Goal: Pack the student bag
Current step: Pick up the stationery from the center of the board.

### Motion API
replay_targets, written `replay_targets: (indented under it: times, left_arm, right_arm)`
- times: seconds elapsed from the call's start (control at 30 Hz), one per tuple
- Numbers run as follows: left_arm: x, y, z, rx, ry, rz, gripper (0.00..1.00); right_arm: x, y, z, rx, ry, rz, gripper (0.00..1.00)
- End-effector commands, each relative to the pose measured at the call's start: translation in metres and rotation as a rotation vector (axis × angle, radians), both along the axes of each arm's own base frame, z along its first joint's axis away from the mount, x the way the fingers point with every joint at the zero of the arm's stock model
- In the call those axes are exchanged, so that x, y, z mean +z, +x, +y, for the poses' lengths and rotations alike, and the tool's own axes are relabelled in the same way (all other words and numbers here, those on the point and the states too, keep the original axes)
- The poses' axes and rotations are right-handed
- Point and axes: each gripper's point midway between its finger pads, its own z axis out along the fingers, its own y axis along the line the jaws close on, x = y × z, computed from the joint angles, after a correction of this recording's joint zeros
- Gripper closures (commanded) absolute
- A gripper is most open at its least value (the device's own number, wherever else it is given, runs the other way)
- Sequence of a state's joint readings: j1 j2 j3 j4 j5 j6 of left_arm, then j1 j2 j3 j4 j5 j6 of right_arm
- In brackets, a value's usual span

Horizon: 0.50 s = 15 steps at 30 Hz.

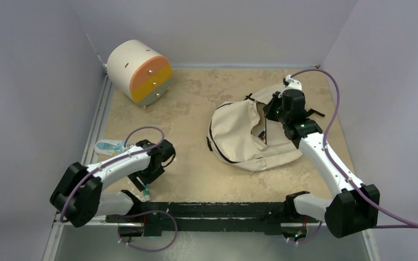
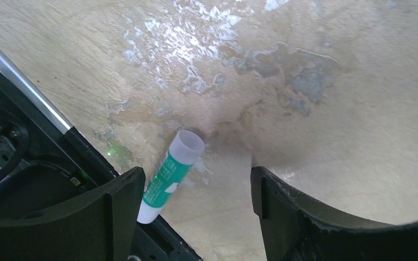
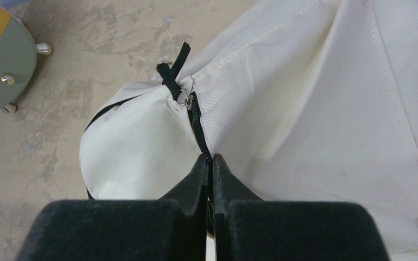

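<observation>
**Right of the drawer unit: student bag slumped, zipper pinched**

Right of the round drawer unit [image 1: 140,71] and nearer the arms than it, the student bag [image 1: 245,137] lies flat and crumpled on the desk [image 1: 196,103]. It is cream woven fabric with stitched seams, soft and full of folds. A black zipper line [image 3: 198,128] curves along its edge, and black straps show at the side away from the drawer unit. A small metal ring and a knotted black pull tab [image 3: 174,66] sit at the top of the zipper.

Because the bag has collapsed, its long axis is hard to fix. Its broadest spread runs across the desk, with the rounded, zipped end turned toward the drawer unit's side.

The right end effector [image 3: 210,163], on the far side of the bag from the drawer unit, is clenched, its black fingers pressed together on the zipper line of the student bag.

The drawer unit is a cream cylinder lying on its side, with an orange, yellow and pale green front, metal knobs and small feet. The desk top is mottled tan stone, glossy in patches.

Nearer the arms than the drawer unit, the left end effector [image 2: 196,176] hangs released, jaws wide. A glue stick [image 2: 170,178] lies slanted on the desk just beside one finger, with a green label, white body and translucent cap
</observation>
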<state>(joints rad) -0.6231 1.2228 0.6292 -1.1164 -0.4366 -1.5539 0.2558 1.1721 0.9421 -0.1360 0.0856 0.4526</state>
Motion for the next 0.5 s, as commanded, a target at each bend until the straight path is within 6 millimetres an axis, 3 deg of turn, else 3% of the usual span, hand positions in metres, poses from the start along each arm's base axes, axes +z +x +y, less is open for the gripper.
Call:
replay_targets:
  times: [0.0, 0.27, 0.47]
  left_arm:
    - [0.002, 0.007, 0.006, 0.031, 0.079, 0.025, 0.30]
    - [-0.004, 0.015, -0.002, -0.007, -0.020, -0.040, 0.34]
    - [-0.024, 0.008, -0.015, -0.016, -0.108, -0.020, 0.39]
  right_arm:
    - [0.026, 0.008, 0.010, 0.027, 0.049, -0.083, 1.00]
    - [0.029, 0.009, 0.010, 0.027, 0.051, -0.091, 1.00]
    - [0.033, 0.009, 0.009, 0.026, 0.047, -0.093, 1.00]
